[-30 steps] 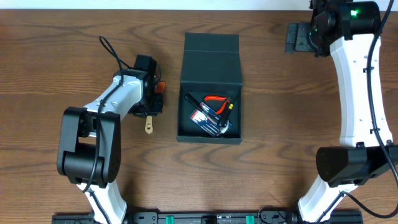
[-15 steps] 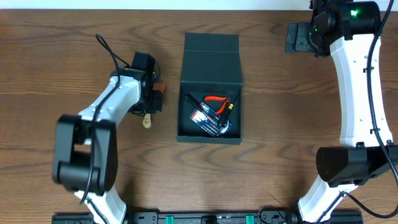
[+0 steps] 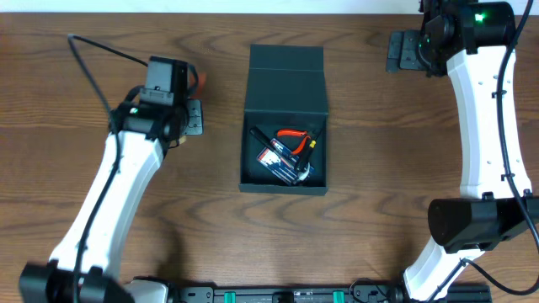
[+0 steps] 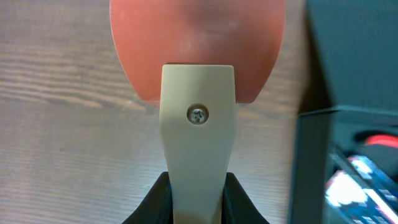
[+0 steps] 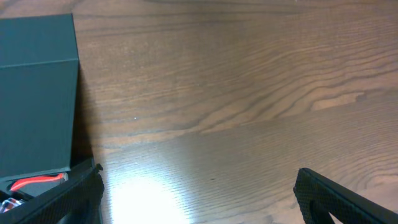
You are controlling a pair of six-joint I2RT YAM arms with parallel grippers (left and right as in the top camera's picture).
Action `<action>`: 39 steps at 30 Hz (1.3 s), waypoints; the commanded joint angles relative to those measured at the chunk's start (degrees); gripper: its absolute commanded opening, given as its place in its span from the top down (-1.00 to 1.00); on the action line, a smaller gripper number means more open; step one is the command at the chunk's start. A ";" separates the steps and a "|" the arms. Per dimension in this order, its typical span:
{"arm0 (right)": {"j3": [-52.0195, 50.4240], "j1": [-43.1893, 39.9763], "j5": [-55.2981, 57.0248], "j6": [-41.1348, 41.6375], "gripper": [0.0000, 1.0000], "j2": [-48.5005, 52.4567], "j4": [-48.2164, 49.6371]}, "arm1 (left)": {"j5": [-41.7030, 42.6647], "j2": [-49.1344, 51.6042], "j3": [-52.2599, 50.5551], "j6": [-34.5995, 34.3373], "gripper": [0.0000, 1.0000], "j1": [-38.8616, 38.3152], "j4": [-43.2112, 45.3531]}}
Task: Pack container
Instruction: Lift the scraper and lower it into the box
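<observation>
Moved since the earlier frame: the left arm, which has risen almost straight up, still left of the container, and is now held high above the wood. Right arm, container and contents are unchanged.

Item 1, left gripper (image 4: 198, 193): jaws clamped on the cream handle of a scraper (image 4: 198, 137). The black fingers (image 4: 155, 198) press the handle from both sides. One small screw sits in the handle's middle. A rounded orange-red blade (image 4: 198, 43) extends beyond it, over bare wood in the wrist view.

Item 2, container (image 3: 283, 187): dark teal-green box at the table's centre, well right of the left gripper. The hinged lid (image 3: 286, 80) is open and folded back on the far side. In the left wrist view its corner fills the right edge.

Item 3, contents of the container: red-handled pliers (image 3: 292, 135), a black-handled tool (image 3: 268, 138) and a labelled packet (image 3: 280, 160), lying crossed over one another on the floor of the box.

Item 4, right gripper (image 5: 198, 190): parked at the far right corner of the table, well apart from the container. Its jaws stand wide apart, with only bare table between them.
</observation>
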 commanded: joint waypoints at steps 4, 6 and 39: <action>0.79 -0.20 0.00 1.05 -0.98 -0.37 -0.04 | 10.45 -7.26 1.73 -0.15 0.88 -3.50 0.96; 0.79 -0.20 0.00 1.05 -0.99 -0.37 -0.04 | 11.43 -8.44 1.73 -0.13 0.89 -5.90 1.14; 0.79 -0.20 0.00 1.05 -0.99 -0.37 -0.04 | 9.57 14.36 1.70 7.65 0.89 -27.71 2.47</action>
